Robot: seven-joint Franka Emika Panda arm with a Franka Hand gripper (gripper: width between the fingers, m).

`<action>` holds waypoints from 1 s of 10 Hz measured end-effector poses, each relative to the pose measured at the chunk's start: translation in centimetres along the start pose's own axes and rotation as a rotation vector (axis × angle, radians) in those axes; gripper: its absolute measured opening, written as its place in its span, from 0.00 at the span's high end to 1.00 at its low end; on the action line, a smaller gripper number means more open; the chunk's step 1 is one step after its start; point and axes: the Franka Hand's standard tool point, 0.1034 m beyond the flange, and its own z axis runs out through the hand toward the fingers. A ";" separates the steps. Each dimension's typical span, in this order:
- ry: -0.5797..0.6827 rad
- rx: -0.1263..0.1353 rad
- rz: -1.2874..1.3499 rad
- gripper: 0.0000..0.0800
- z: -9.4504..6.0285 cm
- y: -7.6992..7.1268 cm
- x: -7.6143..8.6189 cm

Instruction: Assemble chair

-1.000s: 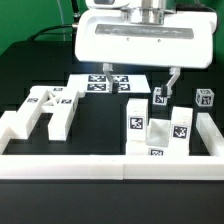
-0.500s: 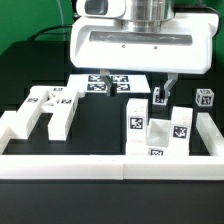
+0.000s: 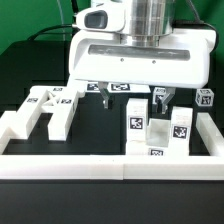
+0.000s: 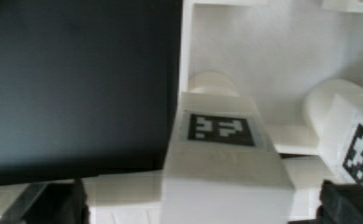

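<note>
Two cams here. The exterior one sits out past the wall [image 3: 110, 165], on the far side of it from the claw [image 3: 134, 97]. It's a bit above table height, tilted down and facing the claw head-on, far enough back to take in the table [image 3: 95, 130] on both sides of it. The wrist cam rides right above the claw and looks down past it, super close and kinda blurry. Both seem to share the tagged block [image 3: 135, 120] just under the claw, plus some black table beside it.

You are seeing the H-shaped piece [image 3: 52, 108] lying at the exterior view's left, the cluster of blocks [image 3: 157, 132] sitting at that view's right, the flat panel [image 3: 120, 88] lying behind, between them, the gripper [image 3: 134, 97] hanging over it, the border wall [image 3: 110, 165] running in front.
</note>
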 end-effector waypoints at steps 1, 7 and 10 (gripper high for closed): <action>0.000 0.000 0.000 0.19 0.0 0.0 0.0; 0.002 0.000 0.009 0.63 0.0 0.0 0.0; 0.003 0.001 0.071 0.63 0.0 0.0 0.0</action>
